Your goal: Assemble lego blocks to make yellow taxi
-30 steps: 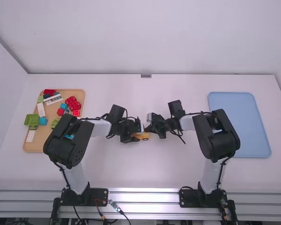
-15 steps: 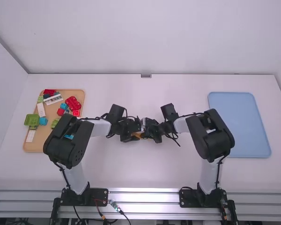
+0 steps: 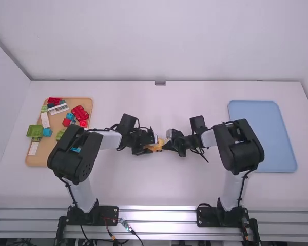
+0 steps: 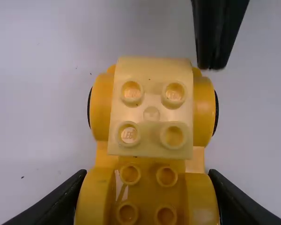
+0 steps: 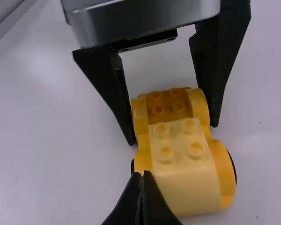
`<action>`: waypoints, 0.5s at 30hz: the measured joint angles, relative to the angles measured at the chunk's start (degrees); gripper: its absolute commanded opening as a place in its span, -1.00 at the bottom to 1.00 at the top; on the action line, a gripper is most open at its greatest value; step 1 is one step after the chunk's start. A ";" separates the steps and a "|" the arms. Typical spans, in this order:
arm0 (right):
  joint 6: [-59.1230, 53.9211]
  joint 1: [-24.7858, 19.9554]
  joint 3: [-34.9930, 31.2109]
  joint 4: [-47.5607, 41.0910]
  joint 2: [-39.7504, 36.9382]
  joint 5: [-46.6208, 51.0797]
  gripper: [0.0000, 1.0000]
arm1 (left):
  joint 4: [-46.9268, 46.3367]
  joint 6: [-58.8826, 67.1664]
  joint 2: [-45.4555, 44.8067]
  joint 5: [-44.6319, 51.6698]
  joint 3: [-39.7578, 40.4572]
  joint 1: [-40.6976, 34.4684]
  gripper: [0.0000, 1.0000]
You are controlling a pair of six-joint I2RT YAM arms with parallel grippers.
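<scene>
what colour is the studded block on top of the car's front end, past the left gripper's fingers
Pale yellow, best in the left wrist view

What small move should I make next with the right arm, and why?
I'd probably press the pale yellow block down with the right gripper: it's shut, empty and close to the block, while the left gripper clamps the orange-yellow car base at its other end, which should steady it.
</scene>
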 measured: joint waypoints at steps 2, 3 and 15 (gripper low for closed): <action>-0.59 -0.46 -0.37 0.02 -0.81 -0.24 -1.00 | -0.07 0.00 0.00 0.04 0.00 0.00 -0.97; -0.96 -0.31 -0.39 0.11 -1.33 -0.26 -1.00 | -0.09 0.00 0.00 0.07 0.00 0.00 -0.97; 0.37 4.26 1.14 0.09 -2.54 4.28 -1.00 | -0.57 0.02 0.00 0.50 0.00 -0.02 -0.97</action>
